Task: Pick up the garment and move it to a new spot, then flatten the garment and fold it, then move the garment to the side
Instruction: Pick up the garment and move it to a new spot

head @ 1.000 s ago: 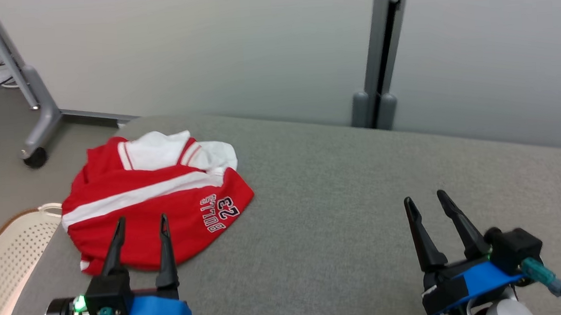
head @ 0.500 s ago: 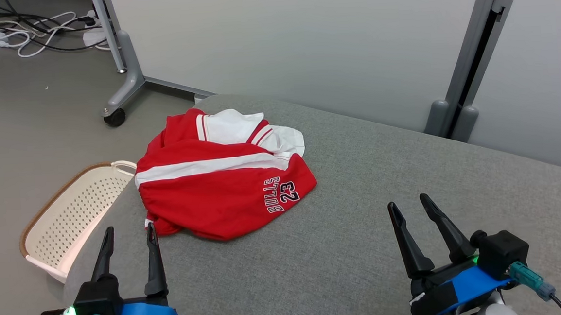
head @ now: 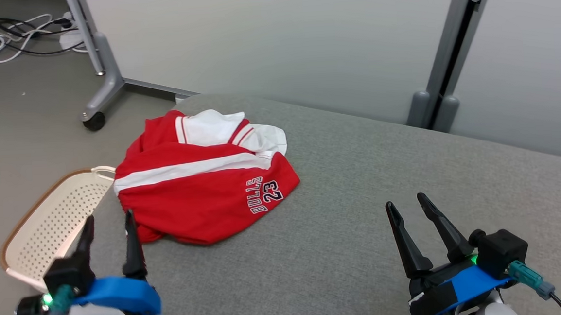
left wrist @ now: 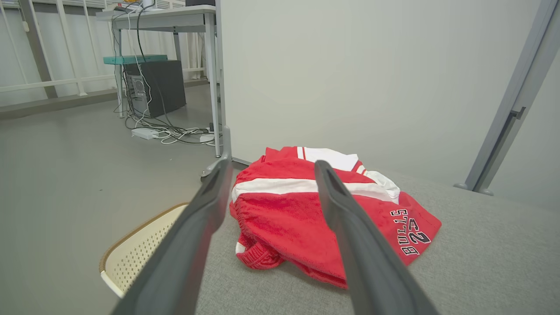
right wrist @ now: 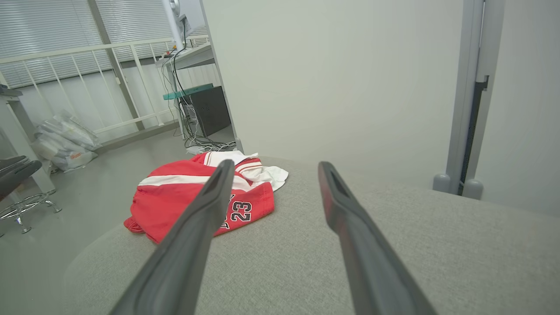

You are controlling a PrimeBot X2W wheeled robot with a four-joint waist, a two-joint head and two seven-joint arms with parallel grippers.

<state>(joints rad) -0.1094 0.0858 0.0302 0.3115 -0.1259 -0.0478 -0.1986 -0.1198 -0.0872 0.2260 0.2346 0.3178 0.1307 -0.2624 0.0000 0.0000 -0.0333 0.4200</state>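
The garment (head: pixel 199 182) is a crumpled red and white pair of shorts with "BULLS 23" printed on it, lying near the far left corner of the grey padded table (head: pixel 361 211). It also shows in the left wrist view as the garment (left wrist: pixel 284 214) and in the right wrist view as the garment (right wrist: pixel 175 192). My left gripper (head: pixel 108 225) hovers open just short of its near left edge, touching nothing. At the lower right my right gripper (head: pixel 404 202) stands open and empty, well clear of the cloth.
A cream perforated basket (head: pixel 46 225) sits on the floor beside the table's left edge. A wheeled grey frame leg (head: pixel 97 100) and loose cables (head: pixel 5 43) lie beyond. A pale partition wall (head: pixel 273 46) with a grey post (head: pixel 440 65) backs the table.
The head camera has swung, so the whole picture shifted. My left gripper now sits lower left of the garment instead of over its near edge. Both grippers stay open.
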